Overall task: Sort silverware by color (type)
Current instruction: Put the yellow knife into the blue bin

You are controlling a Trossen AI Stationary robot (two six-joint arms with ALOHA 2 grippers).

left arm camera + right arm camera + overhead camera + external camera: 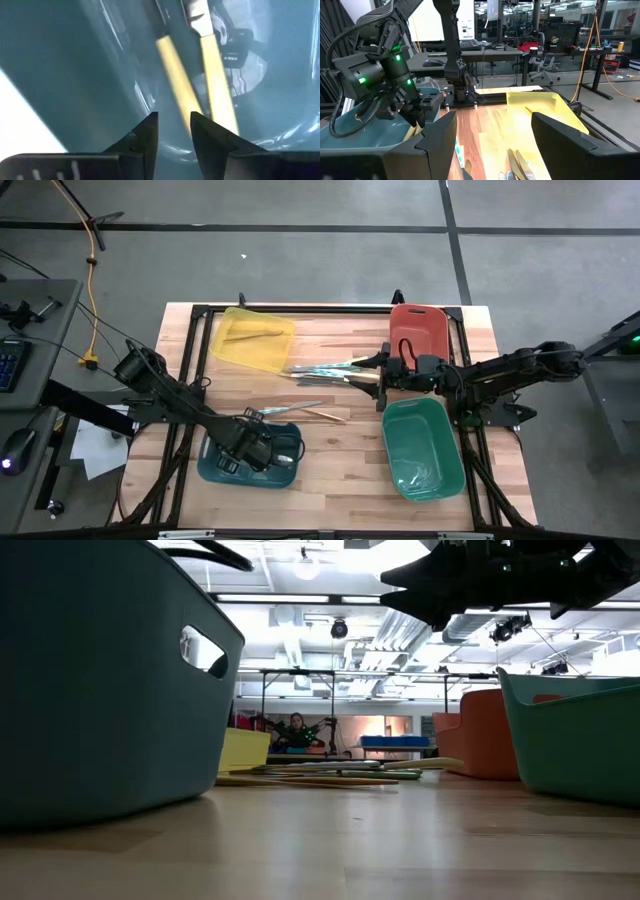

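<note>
My left gripper (260,452) (175,135) points down inside the dark blue bin (215,470), its fingers open by a narrow gap. Two cream-yellow-handled utensils (216,85) lie on the bin's floor just beyond the fingertips. Loose silverware (325,372) (340,776) lies in a pile on the table's middle, and a few more pieces (305,411) lie near the blue bin. One utensil (250,335) lies in the yellow bin (262,352). My right gripper (383,377) (492,150) hovers level and open, pointing at the pile.
A red bin (420,330) stands at the far right and a green bin (420,445) at the near right, beside the right arm. A black frame rail (300,308) runs along the table's far edge. Bare wood (345,455) lies between the blue and green bins.
</note>
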